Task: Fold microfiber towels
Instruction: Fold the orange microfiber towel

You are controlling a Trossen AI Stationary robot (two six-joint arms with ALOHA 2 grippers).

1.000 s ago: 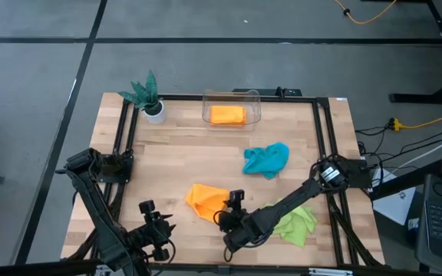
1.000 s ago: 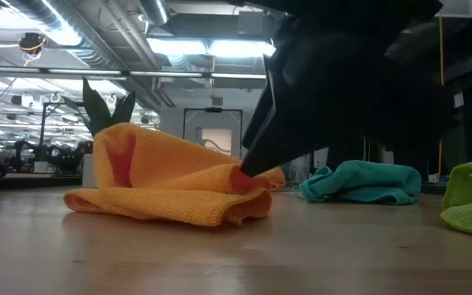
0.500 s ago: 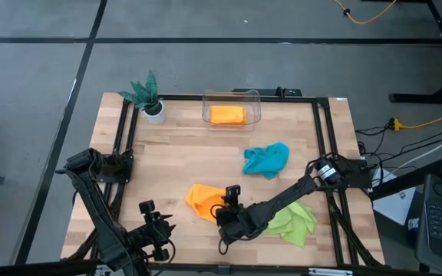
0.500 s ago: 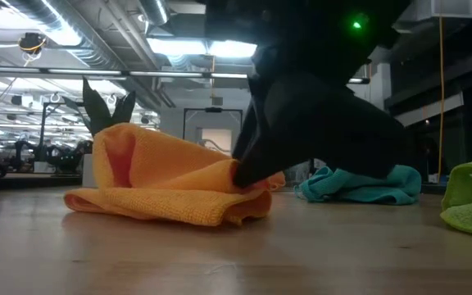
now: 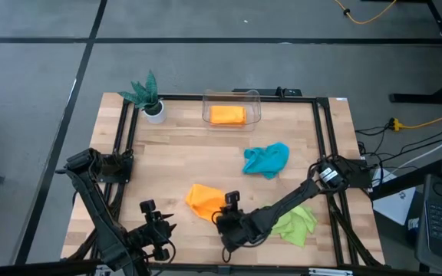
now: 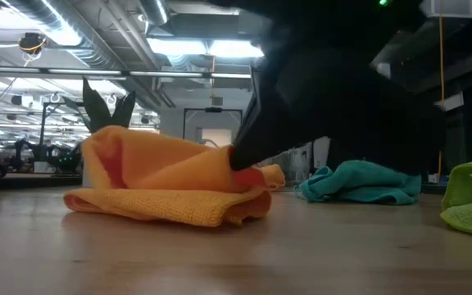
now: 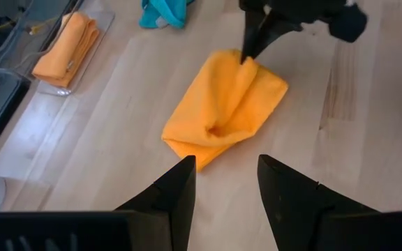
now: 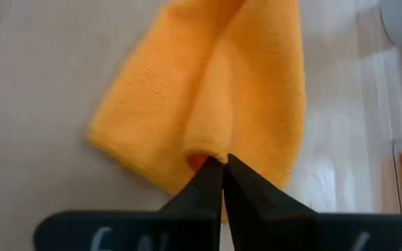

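Since a second ago, the right gripper [image 5: 222,218] is seen shifted a little leftward along the front of the table [image 5: 175,161], and the raised fold of the crumpled orange towel [image 5: 206,202] is carried with it, its peak now drawn toward the left in the low view. A pinch of this towel's near edge is held between the right gripper's closed fingertips [image 8: 218,171], as shown in the right wrist view, where the cloth bunches into a ridge running away from the grip. The left gripper [image 7: 225,183] is kept waiting at the table's front left corner, its fingers spread apart and holding nothing. The step in hand is judged to be the drawing of the held edge over the rest of the cloth; it would be done best if the edge were carried low and straight across, so that the lower layer is not dragged along the wood, and released only once the edges are lined up. The orange towel is seen as a soft, loosely doubled heap with a looped fold standing up on its left side [image 6: 109,160] and a flat hem lying on the table. A second orange towel [image 5: 227,115] is lying neatly folded in the clear tray [image 5: 255,100] at the back; the teal towel [image 5: 267,159] is left rumpled right of centre, and the lime green towel [image 5: 298,222] is lying crumpled by the right arm, partly covered by it.
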